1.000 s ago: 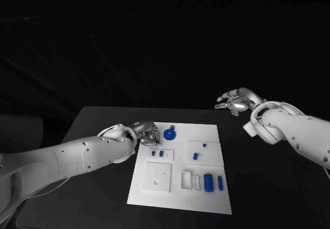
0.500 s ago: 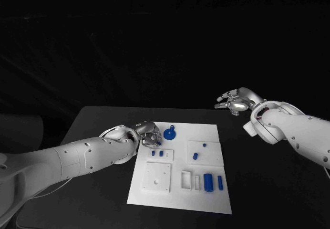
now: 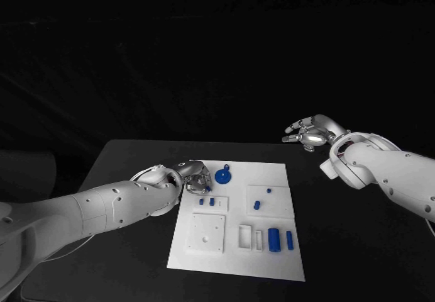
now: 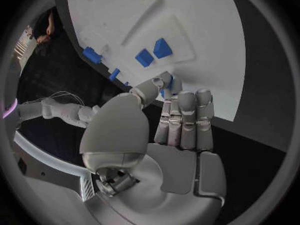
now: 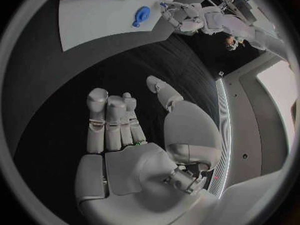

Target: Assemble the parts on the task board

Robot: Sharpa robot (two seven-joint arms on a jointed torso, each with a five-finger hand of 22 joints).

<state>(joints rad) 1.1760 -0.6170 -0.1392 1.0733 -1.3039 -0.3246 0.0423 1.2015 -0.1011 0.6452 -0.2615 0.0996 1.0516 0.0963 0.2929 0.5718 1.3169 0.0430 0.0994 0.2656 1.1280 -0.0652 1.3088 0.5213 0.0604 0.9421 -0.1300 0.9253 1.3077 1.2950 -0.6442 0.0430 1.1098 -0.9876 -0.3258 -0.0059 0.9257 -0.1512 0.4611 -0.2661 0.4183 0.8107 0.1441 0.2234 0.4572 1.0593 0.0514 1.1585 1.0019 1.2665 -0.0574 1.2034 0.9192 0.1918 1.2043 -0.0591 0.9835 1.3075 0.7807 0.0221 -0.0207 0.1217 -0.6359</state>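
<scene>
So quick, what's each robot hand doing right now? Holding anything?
Left hand: pinches a small blue part between thumb and finger at the task board's edge.
Right hand: open, holds nothing, away from the board.

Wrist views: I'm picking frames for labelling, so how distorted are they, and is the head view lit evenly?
Left wrist view: fisheye circle, the task board edges bow. Right wrist view: same bending; a bright strip of room light curves beside the right hand. Head view: straight lines, uneven light; the board and arms are bright, the black table and background nearly vanish.
</scene>
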